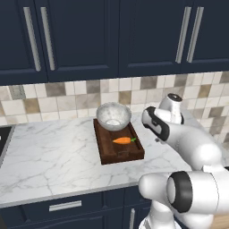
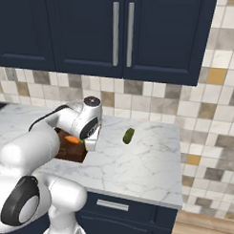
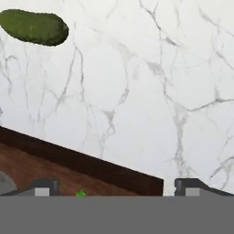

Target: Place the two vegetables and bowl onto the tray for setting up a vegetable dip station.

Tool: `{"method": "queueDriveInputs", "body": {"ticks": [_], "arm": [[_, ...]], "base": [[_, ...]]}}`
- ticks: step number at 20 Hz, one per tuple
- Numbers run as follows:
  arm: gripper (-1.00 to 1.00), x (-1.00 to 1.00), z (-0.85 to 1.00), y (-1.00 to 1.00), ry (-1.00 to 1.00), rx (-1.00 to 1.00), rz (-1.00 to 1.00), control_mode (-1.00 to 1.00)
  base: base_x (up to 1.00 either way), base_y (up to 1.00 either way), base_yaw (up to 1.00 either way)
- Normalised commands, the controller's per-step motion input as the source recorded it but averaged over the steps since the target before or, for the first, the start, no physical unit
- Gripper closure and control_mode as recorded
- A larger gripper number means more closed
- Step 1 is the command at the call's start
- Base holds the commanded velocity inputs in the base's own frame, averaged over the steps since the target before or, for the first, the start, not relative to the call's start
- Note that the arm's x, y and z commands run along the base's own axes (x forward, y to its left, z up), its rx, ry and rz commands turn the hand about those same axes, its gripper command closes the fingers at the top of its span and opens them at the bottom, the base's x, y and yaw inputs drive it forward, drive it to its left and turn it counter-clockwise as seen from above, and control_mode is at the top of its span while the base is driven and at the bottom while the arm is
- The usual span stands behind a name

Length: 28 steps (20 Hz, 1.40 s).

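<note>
Your arm hangs over the tray's right end with its claw spread wide and nothing in it.

From the left base view, you see the dark wooden tray [image 1: 108, 150] on the marble counter [image 1: 49, 154], the pale bowl [image 1: 113, 116] on its far end and the carrot [image 1: 124, 140] lying just in front of the bowl. From the right base view, your gripper [image 2: 91, 143] hangs beside the tray's edge, and the cucumber [image 2: 129, 135] lies on the counter, apart to the right. In the hand view, both fingertips [image 3: 43, 188] stand wide apart above the tray's corner, with the cucumber far off at the upper left.
</note>
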Motion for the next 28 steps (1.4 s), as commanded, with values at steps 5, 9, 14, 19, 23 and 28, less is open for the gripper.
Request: {"method": "queueDriveInputs", "body": {"ticks": [5,9,14,19,23,28], "arm": [[-1.00,0.07,0.04,-0.40,-0.12,-0.11,0.41,-1.00],[-1.00,0.10,0.01,-0.34,-0.16,-0.17,0.38,-1.00],[-1.00,0.22,-0.01,-0.24,-0.13,-0.23,0.32,-1.00],[-1.00,0.30,-0.03,-0.23,-0.03,-0.26,0.30,-1.00],[-1.00,0.29,-0.05,-0.23,0.00,-0.23,0.32,-1.00],[-1.00,0.32,-0.15,-0.18,0.00,-0.19,0.30,-1.00]], "base": [[0.00,0.00,0.00],[0.00,0.00,0.00],[0.00,0.00,0.00],[0.00,0.00,0.00],[0.00,0.00,0.00],[0.00,0.00,0.00]]}}
